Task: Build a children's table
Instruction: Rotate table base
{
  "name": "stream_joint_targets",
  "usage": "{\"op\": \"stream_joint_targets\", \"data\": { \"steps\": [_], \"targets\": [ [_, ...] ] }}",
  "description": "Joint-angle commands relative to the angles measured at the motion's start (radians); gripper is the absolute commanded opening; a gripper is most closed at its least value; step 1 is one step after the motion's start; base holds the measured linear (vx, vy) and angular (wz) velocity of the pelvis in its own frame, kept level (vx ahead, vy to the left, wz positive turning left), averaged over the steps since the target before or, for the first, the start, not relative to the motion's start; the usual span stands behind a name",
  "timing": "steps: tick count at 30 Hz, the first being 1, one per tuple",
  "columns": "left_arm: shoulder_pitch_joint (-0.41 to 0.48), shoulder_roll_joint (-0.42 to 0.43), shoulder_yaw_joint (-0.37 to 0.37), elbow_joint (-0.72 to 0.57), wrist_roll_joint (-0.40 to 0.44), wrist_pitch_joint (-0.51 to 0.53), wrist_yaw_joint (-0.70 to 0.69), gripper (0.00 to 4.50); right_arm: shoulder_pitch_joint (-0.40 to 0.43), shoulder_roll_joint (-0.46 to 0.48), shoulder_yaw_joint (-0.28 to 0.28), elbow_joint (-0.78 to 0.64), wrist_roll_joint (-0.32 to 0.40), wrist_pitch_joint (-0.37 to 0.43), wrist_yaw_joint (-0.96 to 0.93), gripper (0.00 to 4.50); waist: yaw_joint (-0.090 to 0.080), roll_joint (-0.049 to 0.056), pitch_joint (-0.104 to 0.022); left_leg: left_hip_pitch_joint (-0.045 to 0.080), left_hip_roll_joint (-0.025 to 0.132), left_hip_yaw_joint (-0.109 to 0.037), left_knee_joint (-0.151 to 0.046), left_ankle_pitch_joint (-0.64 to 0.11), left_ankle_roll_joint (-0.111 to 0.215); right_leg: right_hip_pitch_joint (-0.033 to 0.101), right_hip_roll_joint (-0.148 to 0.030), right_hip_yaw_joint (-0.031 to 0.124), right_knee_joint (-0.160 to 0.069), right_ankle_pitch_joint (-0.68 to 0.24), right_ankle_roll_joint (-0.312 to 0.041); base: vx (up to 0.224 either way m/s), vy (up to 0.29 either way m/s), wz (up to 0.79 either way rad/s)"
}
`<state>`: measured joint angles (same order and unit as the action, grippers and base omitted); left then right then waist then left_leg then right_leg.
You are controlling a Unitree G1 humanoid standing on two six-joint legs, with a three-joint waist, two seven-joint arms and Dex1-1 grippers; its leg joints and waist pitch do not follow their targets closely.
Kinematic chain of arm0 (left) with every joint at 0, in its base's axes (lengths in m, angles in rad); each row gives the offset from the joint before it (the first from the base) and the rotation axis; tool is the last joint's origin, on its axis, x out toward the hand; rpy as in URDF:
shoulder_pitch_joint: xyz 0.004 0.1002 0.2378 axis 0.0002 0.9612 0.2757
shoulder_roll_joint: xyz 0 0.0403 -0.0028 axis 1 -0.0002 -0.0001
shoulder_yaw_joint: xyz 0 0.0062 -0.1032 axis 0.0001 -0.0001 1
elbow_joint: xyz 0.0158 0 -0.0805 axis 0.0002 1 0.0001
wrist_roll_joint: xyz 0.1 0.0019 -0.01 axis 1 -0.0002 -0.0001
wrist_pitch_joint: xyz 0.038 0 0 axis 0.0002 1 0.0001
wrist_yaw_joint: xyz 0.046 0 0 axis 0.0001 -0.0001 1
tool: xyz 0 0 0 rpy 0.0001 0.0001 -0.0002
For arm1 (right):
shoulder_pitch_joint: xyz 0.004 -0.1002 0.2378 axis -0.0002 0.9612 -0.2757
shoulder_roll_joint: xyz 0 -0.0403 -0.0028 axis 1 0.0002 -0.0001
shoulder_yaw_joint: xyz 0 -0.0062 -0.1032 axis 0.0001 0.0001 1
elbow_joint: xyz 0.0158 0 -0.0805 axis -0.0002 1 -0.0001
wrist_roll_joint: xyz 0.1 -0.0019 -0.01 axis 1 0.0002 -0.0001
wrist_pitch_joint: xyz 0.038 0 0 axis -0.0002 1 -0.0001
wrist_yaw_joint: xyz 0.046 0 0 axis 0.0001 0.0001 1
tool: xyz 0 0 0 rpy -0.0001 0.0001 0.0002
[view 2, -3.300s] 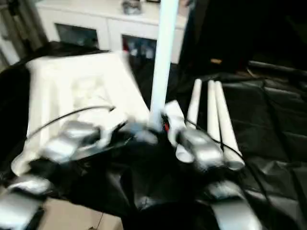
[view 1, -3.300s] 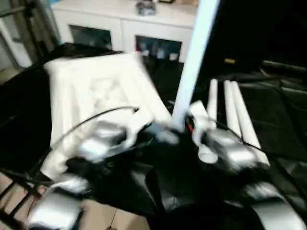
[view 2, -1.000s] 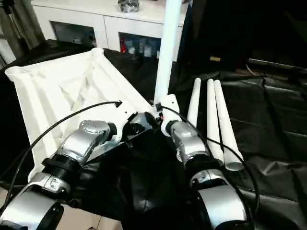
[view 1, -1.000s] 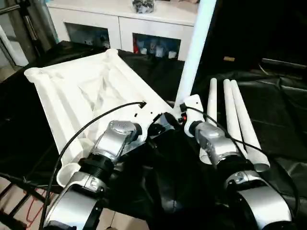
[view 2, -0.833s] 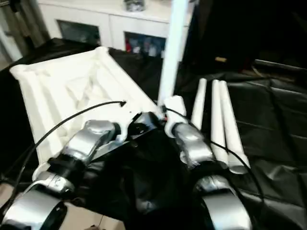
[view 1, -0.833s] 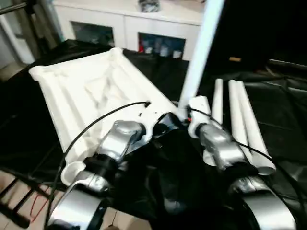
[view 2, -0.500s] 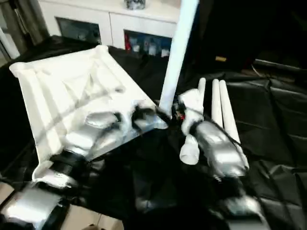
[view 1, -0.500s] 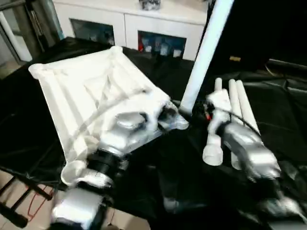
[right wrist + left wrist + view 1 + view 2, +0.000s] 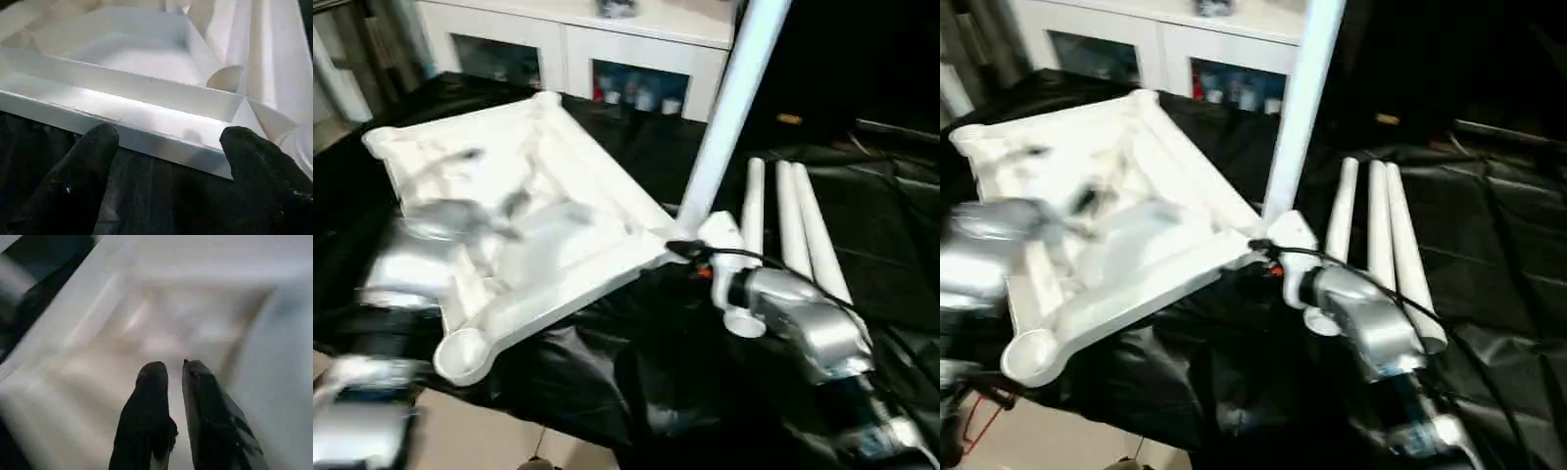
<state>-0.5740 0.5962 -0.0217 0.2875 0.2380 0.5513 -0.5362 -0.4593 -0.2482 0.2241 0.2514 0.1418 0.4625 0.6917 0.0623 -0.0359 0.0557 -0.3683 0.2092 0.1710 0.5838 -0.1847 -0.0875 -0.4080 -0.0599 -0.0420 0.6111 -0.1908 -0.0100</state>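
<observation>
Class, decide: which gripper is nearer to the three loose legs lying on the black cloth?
Right. The right gripper sits just beside the three loose legs, at the tabletop corner; the left gripper is over the tabletop's ribbed underside, farther away.

A table draped in crinkled, glossy black sheeting takes up most of the scene. Behind it stands a low white cabinet with a pale top and glass-fronted doors; small red and blue items sit blurred behind the glass. To the cabinet's right the backdrop is dark. Below the table's near edge lies pale beige floor.
</observation>
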Motion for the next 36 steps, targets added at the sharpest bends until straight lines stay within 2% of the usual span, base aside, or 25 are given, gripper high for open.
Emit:
{"op": "stream_joint_targets", "data": {
  "steps": [1, 3, 5, 6, 9, 10, 11, 14, 15, 20, 21, 23, 24, 26, 28, 29, 30, 31, 35, 36],
  "targets": [
    [0.028, 0.037, 0.007, -0.036, 0.022, 0.051, -0.001, 0.69, -0.025, -0.001, 0.022, 0.039, -0.033, 0.03, -0.02, 3.8, -0.001, 0.021, -0.065, 0.016, 0.016, -0.001, -0.065, -0.128, -0.019, 0.052, -0.057, 0.036, -0.051, -0.046, -0.222, 0.0, 0.0, 0.0],
    [0.057, 0.066, 0.0, -0.055, 0.023, 0.082, -0.02, 0.69, -0.041, -0.004, 0.046, 0.056, -0.045, 0.047, -0.03, 3.8, 0.003, 0.024, -0.064, 0.019, 0.016, 0.0, -0.066, -0.145, -0.027, 0.049, -0.058, 0.038, -0.052, -0.054, -0.216, 0.0, 0.0, 0.0],
    [0.079, 0.087, -0.012, -0.061, 0.026, 0.098, -0.045, 0.52, -0.051, -0.003, 0.06, 0.071, -0.057, 0.059, -0.032, 3.8, 0.002, 0.024, -0.062, 0.017, 0.015, -0.001, -0.068, -0.154, -0.031, 0.05, -0.057, 0.038, -0.054, -0.068, -0.215, 0.0, 0.0, 0.0],
    [0.099, 0.103, -0.02, -0.063, 0.029, 0.108, -0.063, 0.34, -0.061, 0.0, 0.07, 0.087, -0.073, 0.064, -0.035, 3.5, 0.002, 0.024, -0.061, 0.015, 0.015, -0.002, -0.069, -0.173, -0.038, 0.05, -0.06, 0.038, -0.054, -0.098, -0.21, 0.0, 0.0, 0.0],
    [0.138, 0.128, -0.043, -0.13, 0.027, 0.184, -0.109, 0.23, -0.072, 0.002, 0.083, 0.106, -0.089, 0.077, -0.029, 3.43, 0.002, 0.024, -0.061, 0.019, 0.017, -0.002, -0.07, -0.196, -0.043, 0.047, -0.061, 0.04, -0.057, -0.122, -0.207, 0.0, 0.0, 0.0],
    [0.144, 0.131, -0.045, -0.138, 0.027, 0.195, -0.111, 0.04, -0.075, 0.006, 0.081, 0.113, -0.09, 0.078, -0.029, 3.11, 0.002, 0.025, -0.06, 0.018, 0.016, -0.002, -0.07, -0.2, -0.042, 0.046, -0.061, 0.041, -0.058, -0.127, -0.207, 0.0, 0.0, 0.0],
    [0.144, 0.131, -0.045, -0.138, 0.027, 0.195, -0.111, 0.04, -0.075, 0.006, 0.081, 0.113, -0.09, 0.078, -0.029, 3.11, 0.003, 0.027, -0.06, 0.02, 0.016, -0.002, -0.071, -0.21, -0.043, 0.044, -0.06, 0.04, -0.059, -0.134, -0.207, 0.0, 0.0, 0.0],
    [0.173, 0.153, -0.081, -0.157, 0.014, 0.222, -0.16, 0.0, -0.092, 0.019, 0.093, 0.158, -0.102, 0.069, -0.041, 2.93, 0.002, 0.025, -0.061, 0.018, 0.015, -0.005, -0.071, -0.212, -0.046, 0.046, -0.061, 0.039, -0.058, -0.134, -0.207, 0.0, 0.0, 0.0],
    [0.184, 0.163, -0.097, -0.162, 0.011, 0.223, -0.185, 0.0, -0.101, 0.03, 0.093, 0.181, -0.105, 0.06, -0.051, 2.67, 0.0, 0.026, -0.059, 0.018, 0.014, -0.005, -0.072, -0.218, -0.047, 0.046, -0.06, 0.04, -0.059, -0.141, -0.206, 0.0, 0.0, 0.0],
    [0.208, 0.172, -0.109, -0.194, -0.025, 0.223, -0.247, 0.0, -0.136, 0.074, 0.075, 0.267, -0.115, 0.022, -0.095, 2.44, -0.009, 0.026, -0.057, 0.018, 0.013, -0.007, -0.074, -0.253, -0.056, 0.044, -0.062, 0.041, -0.062, -0.191, -0.206, 0.0, 0.0, 0.0],
    [0.22, 0.184, -0.128, -0.221, -0.04, 0.238, -0.289, 0.0, -0.152, 0.089, 0.078, 0.308, -0.13, 0.007, -0.115, 2.22, -0.013, 0.021, -0.056, 0.019, 0.013, -0.009, -0.077, -0.277, -0.058, 0.044, -0.064, 0.04, -0.066, -0.229, -0.204, 0.0, 0.0, 0.0],
    [0.224, 0.191, -0.137, -0.23, -0.04, 0.243, -0.302, 0.0, -0.156, 0.091, 0.084, 0.317, -0.138, 0.002, -0.118, 2.13, -0.015, 0.025, -0.055, 0.023, 0.014, -0.008, -0.076, -0.294, -0.058, 0.04, -0.062, 0.042, -0.069, -0.253, -0.2, 0.0, 0.0, 0.0],
    [0.239, 0.208, -0.153, -0.256, -0.063, 0.249, -0.345, 0.0, -0.168, 0.104, 0.074, 0.333, -0.132, 0.001, -0.122, 2.08, -0.014, 0.023, -0.054, 0.024, 0.014, -0.009, -0.075, -0.298, -0.056, 0.039, -0.063, 0.042, -0.069, -0.265, -0.195, 0.0, 0.0, 0.0],
    [0.246, 0.215, -0.158, -0.267, -0.072, 0.252, -0.363, 0.0, -0.172, 0.109, 0.07, 0.342, -0.133, -0.002, -0.124, 1.99, -0.017, 0.022, -0.053, 0.018, 0.013, -0.01, -0.079, -0.297, -0.055, 0.043, -0.062, 0.042, -0.069, -0.273, -0.19, 0.0, 0.0, 0.0],
    [0.267, 0.233, -0.183, -0.296, -0.091, 0.234, -0.421, 0.0, -0.185, 0.118, 0.056, 0.356, -0.137, -0.068, -0.147, 1.71, -0.022, 0.017, -0.051, 0.018, 0.014, -0.012, -0.08, -0.313, -0.055, 0.04, -0.064, 0.041, -0.072, -0.312, -0.181, 0.0, 0.0, 0.0],
    [0.269, 0.235, -0.188, -0.3, -0.093, 0.23, -0.428, 0.0, -0.188, 0.121, 0.046, 0.35, -0.132, -0.092, -0.155, 1.71, -0.02, 0.02, -0.052, 0.021, 0.015, -0.012, -0.079, -0.318, -0.057, 0.037, -0.065, 0.042, -0.073, -0.319, -0.18, 0.0, 0.0, 0.0],
    [0.272, 0.235, -0.188, -0.303, -0.097, 0.22, -0.43, 0.0, -0.197, 0.136, 0.002, 0.346, -0.104, -0.12, -0.172, 1.63, -0.021, 0.021, -0.052, 0.026, 0.014, -0.01, -0.077, -0.33, -0.058, 0.031, -0.063, 0.043, -0.075, -0.321, -0.18, 0.0, 0.0, 0.0],
    [0.273, 0.233, -0.185, -0.303, -0.1, 0.218, -0.428, 0.0, -0.2, 0.141, -0.013, 0.348, -0.094, -0.121, -0.176, 1.51, -0.022, 0.023, -0.053, 0.024, 0.014, -0.01, -0.077, -0.328, -0.06, 0.034, -0.062, 0.043, -0.073, -0.316, -0.182, 0.0, 0.0, 0.0],
    [0.27, 0.22, -0.194, -0.325, -0.134, 0.241, -0.457, 0.0, -0.204, 0.115, -0.021, 0.341, -0.109, -0.159, -0.181, 1.25, -0.02, 0.026, -0.057, 0.023, 0.014, -0.007, -0.076, -0.28, -0.059, 0.039, -0.058, 0.042, -0.064, -0.226, -0.196, 0.0, 0.0, 0.0],
    [0.272, 0.222, -0.204, -0.328, -0.134, 0.239, -0.461, 0.0, -0.201, 0.102, -0.017, 0.328, -0.117, -0.157, -0.181, 1.18, -0.017, 0.027, -0.06, 0.023, 0.013, -0.005, -0.073, -0.241, -0.055, 0.041, -0.055, 0.041, -0.059, -0.166, -0.207, 0.0, 0.0, 0.0]
  ]
}}
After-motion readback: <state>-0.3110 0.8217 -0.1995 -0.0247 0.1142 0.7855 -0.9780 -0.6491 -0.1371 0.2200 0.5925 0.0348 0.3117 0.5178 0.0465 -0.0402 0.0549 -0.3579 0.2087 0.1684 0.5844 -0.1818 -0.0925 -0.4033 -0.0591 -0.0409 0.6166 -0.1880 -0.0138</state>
